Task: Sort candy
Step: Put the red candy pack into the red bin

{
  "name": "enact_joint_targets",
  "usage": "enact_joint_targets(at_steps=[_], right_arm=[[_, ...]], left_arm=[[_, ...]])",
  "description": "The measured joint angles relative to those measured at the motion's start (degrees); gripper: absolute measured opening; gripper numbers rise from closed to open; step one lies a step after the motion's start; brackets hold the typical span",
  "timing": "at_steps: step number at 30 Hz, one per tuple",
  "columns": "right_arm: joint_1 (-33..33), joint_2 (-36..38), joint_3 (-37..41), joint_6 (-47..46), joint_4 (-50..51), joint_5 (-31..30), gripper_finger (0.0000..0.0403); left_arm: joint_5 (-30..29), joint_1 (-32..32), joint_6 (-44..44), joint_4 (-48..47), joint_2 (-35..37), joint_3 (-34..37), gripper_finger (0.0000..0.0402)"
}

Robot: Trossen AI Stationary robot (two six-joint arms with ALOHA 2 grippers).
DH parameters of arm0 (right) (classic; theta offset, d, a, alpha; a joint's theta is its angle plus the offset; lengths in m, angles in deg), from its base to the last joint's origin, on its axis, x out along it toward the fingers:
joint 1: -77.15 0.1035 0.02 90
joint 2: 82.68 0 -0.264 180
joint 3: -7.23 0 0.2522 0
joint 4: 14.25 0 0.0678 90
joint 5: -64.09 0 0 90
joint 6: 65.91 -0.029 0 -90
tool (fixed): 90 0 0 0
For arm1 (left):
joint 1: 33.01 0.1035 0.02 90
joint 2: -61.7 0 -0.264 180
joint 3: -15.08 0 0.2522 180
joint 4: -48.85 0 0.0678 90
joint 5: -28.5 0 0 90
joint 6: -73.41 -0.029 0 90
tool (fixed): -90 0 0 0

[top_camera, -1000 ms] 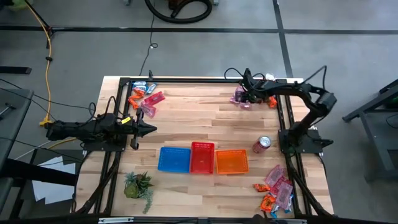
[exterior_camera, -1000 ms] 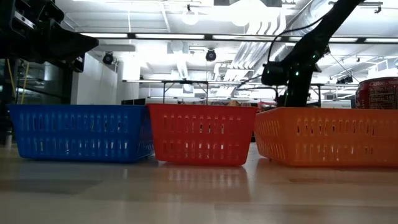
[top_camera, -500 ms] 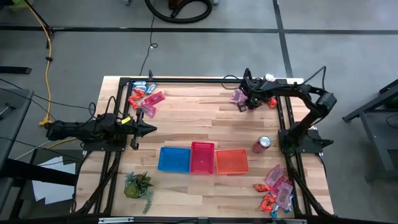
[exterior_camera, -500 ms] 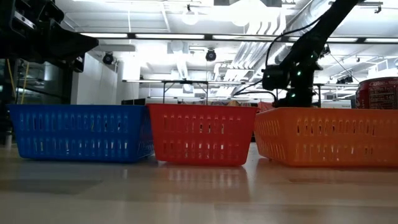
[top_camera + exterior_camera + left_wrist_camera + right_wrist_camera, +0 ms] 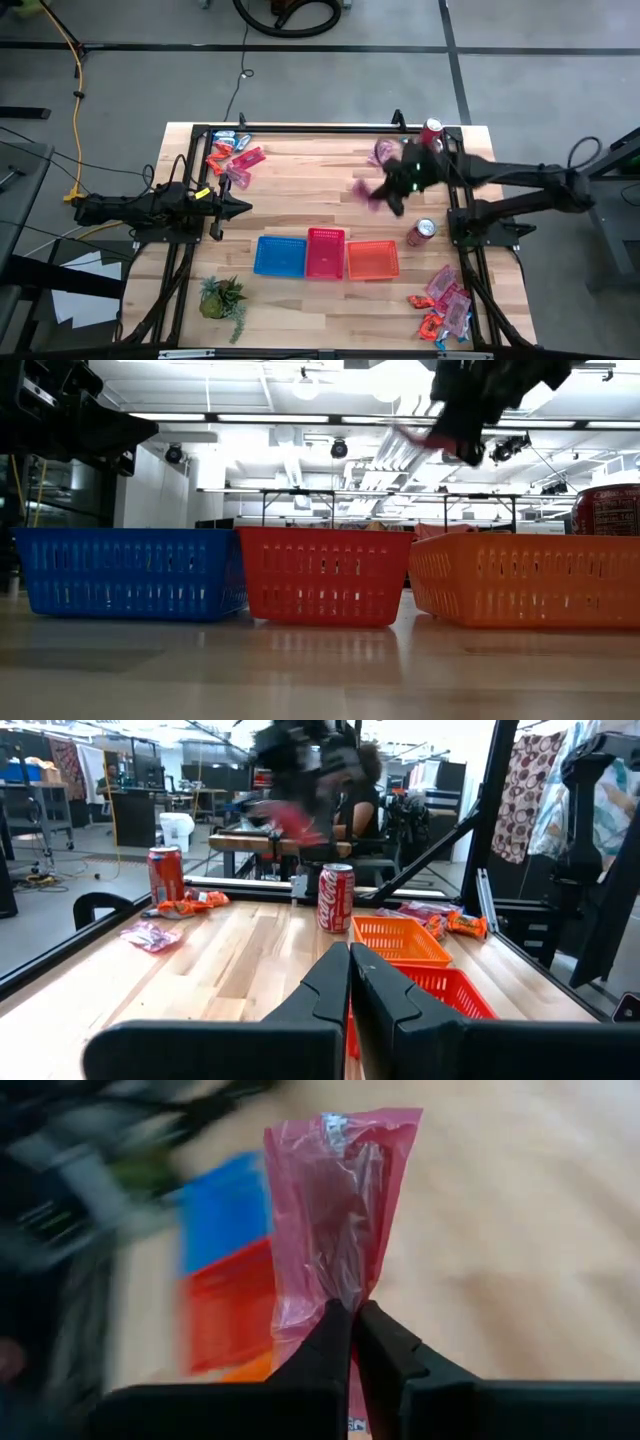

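The right gripper (image 5: 352,1325) reaches out over the middle of the table (image 5: 320,175), at about 1 o'clock from the red basket (image 5: 324,252), jaws pinched shut on a pink candy packet (image 5: 335,1210). The left gripper (image 5: 350,985) stays still well above the table top at 9 o'clock, jaws closed and holding nothing.

wooden table (image 5: 300,200), three baskets (image 5: 326,254), candy (image 5: 232,160), soda cans (image 5: 421,232), plant (image 5: 222,297)
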Motion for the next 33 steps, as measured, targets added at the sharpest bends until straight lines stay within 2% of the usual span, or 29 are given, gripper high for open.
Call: enact_joint_targets(at_steps=[6, 9, 12, 21, 26, 33], right_arm=[[15.8, -7.2, 0.0, 2.7, -9.8, -2.3, 0.0001], [20.7, -12.2, -0.1, 5.3, -16.8, -5.1, 0.0001], [23.0, -18.2, -4.0, 9.7, -16.6, -7.1, 0.0000], [23.9, -39.5, -27.3, 41.5, 6.7, -11.5, 0.0000], [23.9, -49.2, -39.0, 51.9, 17.1, -15.8, 0.0000], [23.9, -59.4, -51.8, 65.9, 30.5, -16.5, 0.0000]], left_arm=[[0.0, 0.0, 0.0, 0.0, 0.0, 0.0, 0.0001], [0.0, 0.0, 0.0, 0.0, 0.0, 0.0, 0.0001], [0.0, 0.0, 0.0, 0.0, 0.0, 0.0, 0.0001], [0.0, 0.0, 0.0, 0.0, 0.0, 0.0, 0.0001], [0.0, 0.0, 0.0, 0.0, 0.0, 0.0, 0.0001], [0.0, 0.0, 0.0, 0.0, 0.0, 0.0, 0.0001]])
